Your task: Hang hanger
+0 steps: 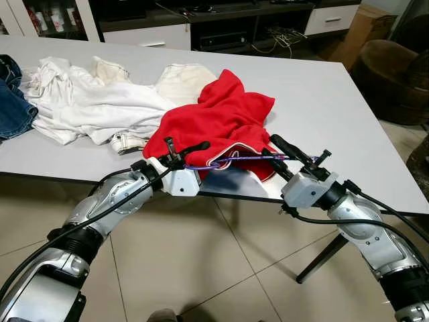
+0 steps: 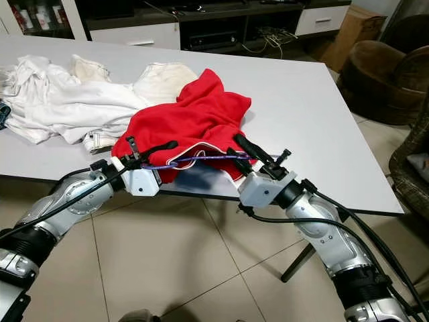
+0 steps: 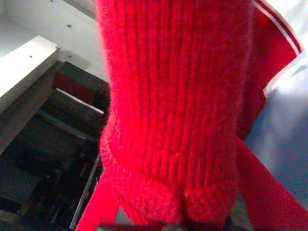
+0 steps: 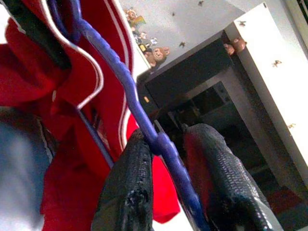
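Though bent sharply at the elbows, raised level with the near edge of the white table [image 1: 348,100]: two silver arms, one from each side, forearms angled inward toward each other. Left gripper [image 1: 194,149] at the table edge, pointing right, tucked against the lower hem of the red sweater [image 1: 214,114]; red knit pressed close before its wrist camera; open or closed, impossible to tell. Right gripper [image 1: 276,142] pointing up and left, reaching into the other side of the same hem. Its two black fingers [image 4: 127,187] parted, standing on either side of the bar of the purple hanger [image 1: 248,158], one touching the bar, the other just beside it with a thin gap.

One hanger, stretched roughly level between the two grippers along the table edge, partly wrapped in the red sweater's white-trimmed opening. One red sweater, heaped at the near edge, none of it drooping over. Beside it, to the left, a rumpled pile of white garments [image 1: 100,100], number not countable. One pair of blue jeans [image 1: 13,107] at the far left of the tabletop. Beyond the table, on the right, one brown armchair [image 1: 392,74] and one cardboard box [image 1: 362,30]. Below, pale floor tiles [image 1: 201,268].
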Motion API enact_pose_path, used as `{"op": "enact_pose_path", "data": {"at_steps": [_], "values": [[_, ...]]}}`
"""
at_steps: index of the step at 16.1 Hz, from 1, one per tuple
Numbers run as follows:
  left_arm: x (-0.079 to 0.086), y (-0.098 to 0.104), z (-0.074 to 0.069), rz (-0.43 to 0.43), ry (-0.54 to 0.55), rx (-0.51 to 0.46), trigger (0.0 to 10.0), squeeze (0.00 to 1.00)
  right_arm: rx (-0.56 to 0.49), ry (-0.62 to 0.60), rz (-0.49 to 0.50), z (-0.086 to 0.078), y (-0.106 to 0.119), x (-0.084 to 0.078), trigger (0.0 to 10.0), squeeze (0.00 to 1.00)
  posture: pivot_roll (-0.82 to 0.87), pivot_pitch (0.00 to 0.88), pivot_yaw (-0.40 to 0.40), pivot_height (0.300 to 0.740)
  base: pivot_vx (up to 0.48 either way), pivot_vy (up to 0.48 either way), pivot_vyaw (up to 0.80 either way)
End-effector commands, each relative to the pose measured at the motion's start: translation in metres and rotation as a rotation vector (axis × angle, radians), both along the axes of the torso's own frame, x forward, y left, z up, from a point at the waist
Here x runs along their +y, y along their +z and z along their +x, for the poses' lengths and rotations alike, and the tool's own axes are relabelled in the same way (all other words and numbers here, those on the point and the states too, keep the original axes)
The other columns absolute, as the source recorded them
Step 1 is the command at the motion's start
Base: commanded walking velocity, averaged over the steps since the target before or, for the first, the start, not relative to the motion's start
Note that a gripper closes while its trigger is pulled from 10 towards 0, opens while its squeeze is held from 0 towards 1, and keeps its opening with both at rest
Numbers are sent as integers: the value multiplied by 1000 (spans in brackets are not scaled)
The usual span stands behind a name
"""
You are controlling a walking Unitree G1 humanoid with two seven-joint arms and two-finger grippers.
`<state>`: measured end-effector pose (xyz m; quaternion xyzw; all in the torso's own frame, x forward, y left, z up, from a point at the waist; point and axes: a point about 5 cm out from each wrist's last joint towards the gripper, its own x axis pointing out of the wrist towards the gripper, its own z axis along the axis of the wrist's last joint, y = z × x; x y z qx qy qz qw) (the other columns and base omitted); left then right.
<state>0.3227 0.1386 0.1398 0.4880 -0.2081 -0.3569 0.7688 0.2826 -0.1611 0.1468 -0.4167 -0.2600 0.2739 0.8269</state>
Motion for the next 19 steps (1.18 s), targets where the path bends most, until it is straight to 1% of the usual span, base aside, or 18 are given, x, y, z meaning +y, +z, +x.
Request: {"op": "enact_pose_path", "data": {"at_steps": [1,2,6,7,8,9,10,11,12,13,14,15,16,18,19], "values": [[13,-3,5,22,72,27,0,0,-50,-97,59,4,15,-23,10000,0,92,0,-20,740,0,0,0],[14,-2,7,24,87,24,0,0,-50,-118,65,4,15,-28,10000,0,91,0,-17,740,0,0,0],[19,1,11,30,113,10,0,0,-34,-112,72,3,15,-32,10000,0,89,0,-15,740,0,0,0],[21,1,12,29,122,7,0,0,-7,-91,76,1,14,-32,10000,400,89,0,-16,740,0,0,0],[21,1,12,29,122,7,0,0,-7,-91,76,1,14,-32,10000,400,89,0,-16,740,0,0,0],[22,2,12,20,136,6,0,0,46,-83,94,0,10,-32,10000,255,89,0,-17,740,0,0,0],[24,2,13,3,155,7,0,0,131,-91,132,0,2,-33,10000,0,88,0,-20,740,0,0,0],[26,3,14,-17,167,7,0,0,191,-103,169,0,-4,-35,10000,0,88,0,-22,740,0,0,0],[27,6,15,-51,186,6,0,0,284,-128,252,1,-13,-36,10000,0,88,0,-22,740,0,0,0],[28,8,16,-75,198,2,0,0,346,-150,340,2,-17,-37,10000,0,90,0,-24,740,0,0,0],[28,9,16,-83,202,0,0,0,364,-158,370,2,-18,-37,10000,0,90,0,-24,740,0,0,0],[28,11,17,-101,211,-3,0,0,370,-201,450,4,-18,-42,10000,0,92,0,-26,740,0,0,0],[28,13,18,-122,225,-8,0,0,361,-292,570,9,-16,-59,10000,0,94,0,-24,740,0,0,0],[28,14,19,-146,234,-8,0,0,380,-331,628,10,-16,-68,10000,0,93,1,-22,740,0,0,0],[29,15,20,-160,241,-8,0,0,401,-331,645,10,-17,-69,10000,0,92,1,-21,740,0,0,0]]}}
